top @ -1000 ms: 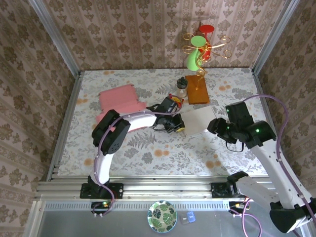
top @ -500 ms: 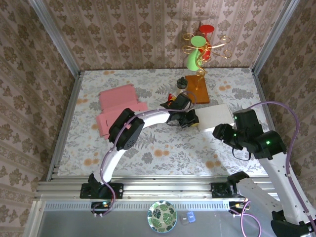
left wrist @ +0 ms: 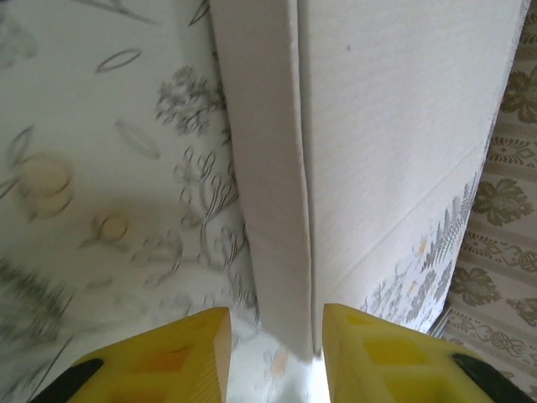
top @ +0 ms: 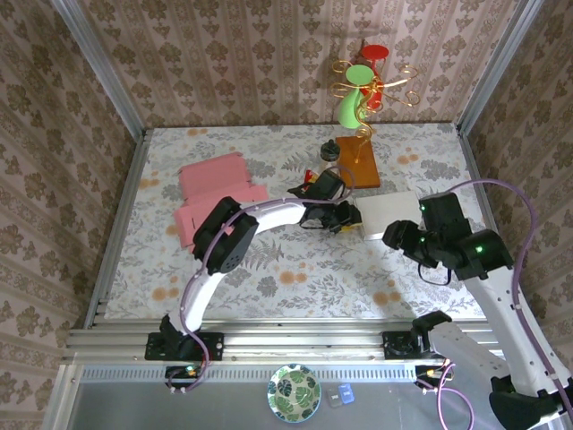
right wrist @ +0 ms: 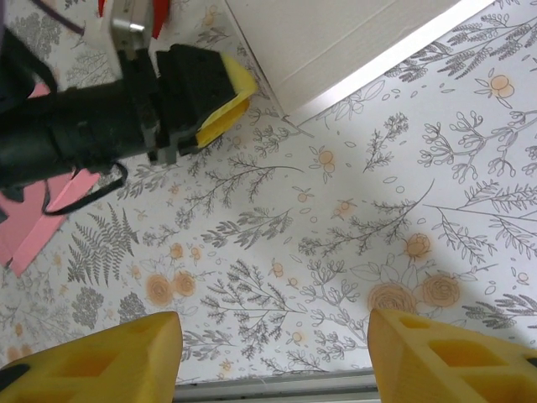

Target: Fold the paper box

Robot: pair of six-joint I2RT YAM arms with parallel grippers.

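The paper box (top: 219,193) lies flat, pink face up, at the table's left; a pink corner of it (right wrist: 33,227) appears in the right wrist view. My left gripper (top: 349,218) reaches right, to the near-left edge of a plain white card (top: 389,213). Its jaws stand open (left wrist: 277,336) astride the card's edge (left wrist: 277,210), with a gap on each side. Seen from the right wrist, its yellow fingertip (right wrist: 222,101) sits by the card's corner (right wrist: 336,42). My right gripper (top: 398,235) hovers open (right wrist: 273,344) over bare tablecloth just right of it.
An orange wooden block (top: 356,161) and a dark bottle (top: 329,152) stand behind the card. A wire stand with green and red cups (top: 363,90) rises at the back. The metal rail (right wrist: 277,388) marks the near edge. A patterned plate (top: 294,392) sits below it.
My left gripper slid the white card rightward, then opened its jaws off the card's edge. My right arm drew back to the right, then shifted slightly left and up.
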